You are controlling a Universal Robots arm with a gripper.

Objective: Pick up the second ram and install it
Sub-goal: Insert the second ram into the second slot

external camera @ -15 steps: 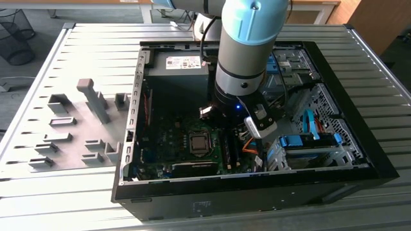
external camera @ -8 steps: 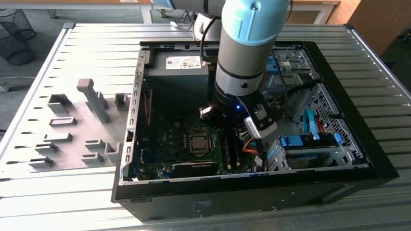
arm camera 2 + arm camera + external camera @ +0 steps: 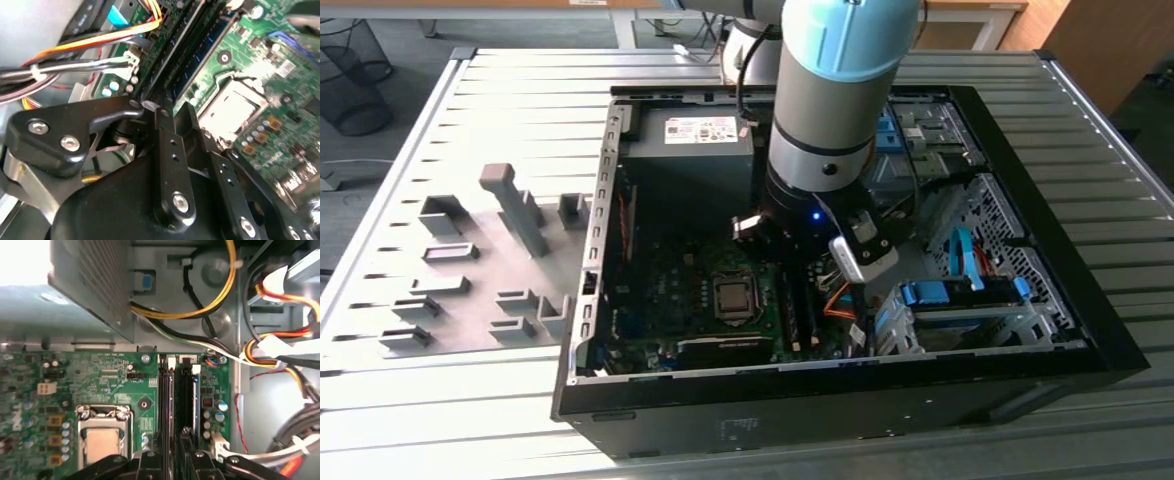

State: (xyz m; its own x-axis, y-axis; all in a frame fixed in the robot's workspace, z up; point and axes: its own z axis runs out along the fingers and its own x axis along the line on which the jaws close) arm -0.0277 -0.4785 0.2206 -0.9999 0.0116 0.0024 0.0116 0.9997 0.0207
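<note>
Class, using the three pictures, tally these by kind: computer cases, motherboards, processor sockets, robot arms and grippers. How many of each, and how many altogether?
Open black metal computer case: 1
Green motherboard circuit board: 1
Silver square processor socket: 1
Grey and light-blue robot arm: 1
Black gripper: 1
Total: 5

From my seat, the arm (image 3: pixel 825 110) is a thick grey tube with a light blue cap at its joint and a darker ring lower down. A black cable runs along its side. Near the wrist a small blue light glows, and a white, rounded camera housing (image 3: pixel 863 255) is strapped beside it. In both wrist views the gripper (image 3: pixel 165 107) is matte black: flat linkage bars pinned with shiny silver screws, over a rounded black body.
</note>
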